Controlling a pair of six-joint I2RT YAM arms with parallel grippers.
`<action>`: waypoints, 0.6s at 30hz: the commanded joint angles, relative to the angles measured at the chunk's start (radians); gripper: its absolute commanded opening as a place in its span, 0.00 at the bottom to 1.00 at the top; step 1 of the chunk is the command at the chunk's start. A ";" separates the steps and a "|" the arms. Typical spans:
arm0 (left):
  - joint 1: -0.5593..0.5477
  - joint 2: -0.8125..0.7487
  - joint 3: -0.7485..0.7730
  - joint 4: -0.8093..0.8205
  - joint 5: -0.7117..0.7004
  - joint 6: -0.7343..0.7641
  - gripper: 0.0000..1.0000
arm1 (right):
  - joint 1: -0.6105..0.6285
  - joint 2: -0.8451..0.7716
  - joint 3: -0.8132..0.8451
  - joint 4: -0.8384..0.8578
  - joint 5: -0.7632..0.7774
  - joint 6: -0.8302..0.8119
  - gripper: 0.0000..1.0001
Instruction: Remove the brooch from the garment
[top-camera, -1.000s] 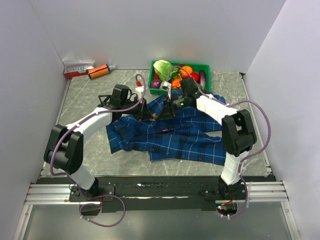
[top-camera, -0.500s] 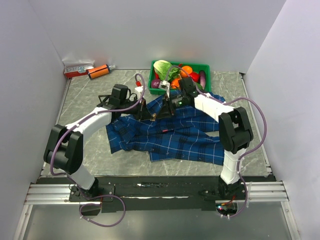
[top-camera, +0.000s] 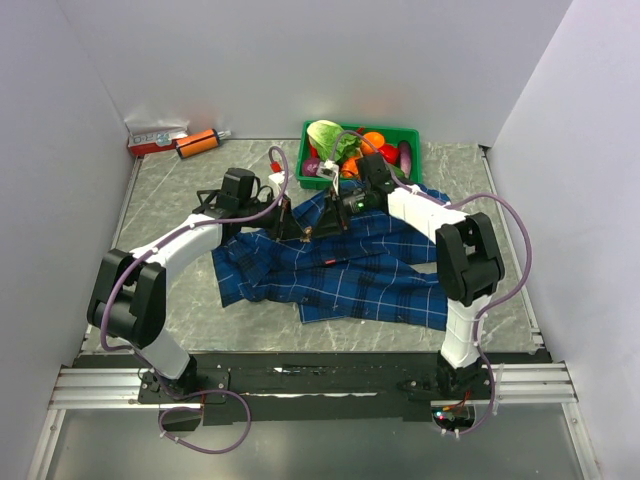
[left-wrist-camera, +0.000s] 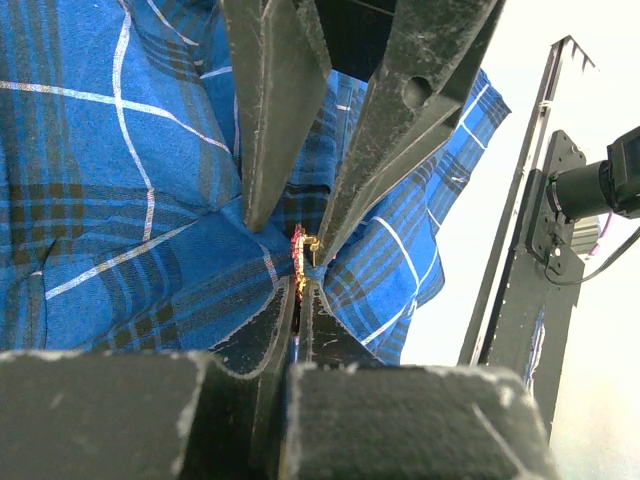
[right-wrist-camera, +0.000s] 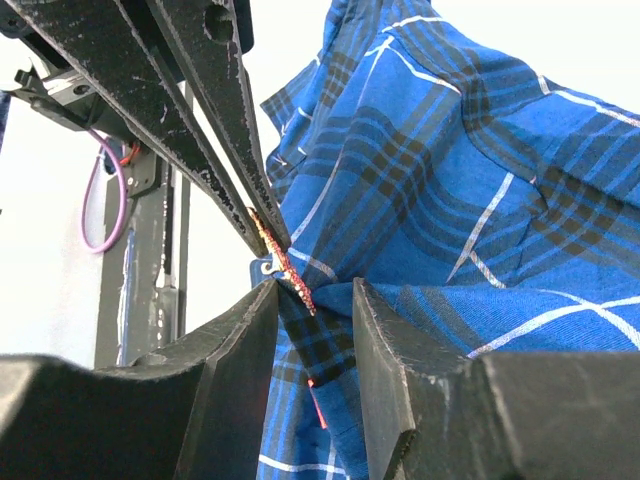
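The navy plaid garment (top-camera: 350, 285) lies spread on the table. Above it is the tiny gold-pink brooch (top-camera: 310, 233), off the fabric. My left gripper (left-wrist-camera: 298, 285) is shut on the brooch (left-wrist-camera: 298, 248), its fingertips meeting on the ornament's edge. My right gripper (right-wrist-camera: 315, 290) is open and straddles the free end of the brooch (right-wrist-camera: 285, 262), both fingertips above the cloth (right-wrist-camera: 480, 190). The two grippers face each other tip to tip. The small red tag (right-wrist-camera: 316, 400) shows lower on the shirt.
A green bin (top-camera: 415, 135) of toy fruit and vegetables stands right behind the right gripper (top-camera: 335, 218). An orange tube (top-camera: 197, 143) and a small box (top-camera: 155, 135) lie at the back left corner. White walls enclose the table on three sides.
The right arm has shifted slightly left and back, its elbow drawn in. The left arm holds its place, still clamped on the brooch.
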 joint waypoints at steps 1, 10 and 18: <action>0.003 -0.009 0.011 0.031 0.049 0.005 0.01 | 0.005 0.022 0.062 -0.009 -0.031 -0.020 0.43; 0.003 -0.001 0.020 0.030 0.058 0.010 0.01 | 0.007 0.048 0.074 0.050 -0.026 0.053 0.39; 0.003 0.009 0.024 0.030 0.063 0.008 0.01 | 0.005 0.070 0.094 0.076 -0.032 0.103 0.39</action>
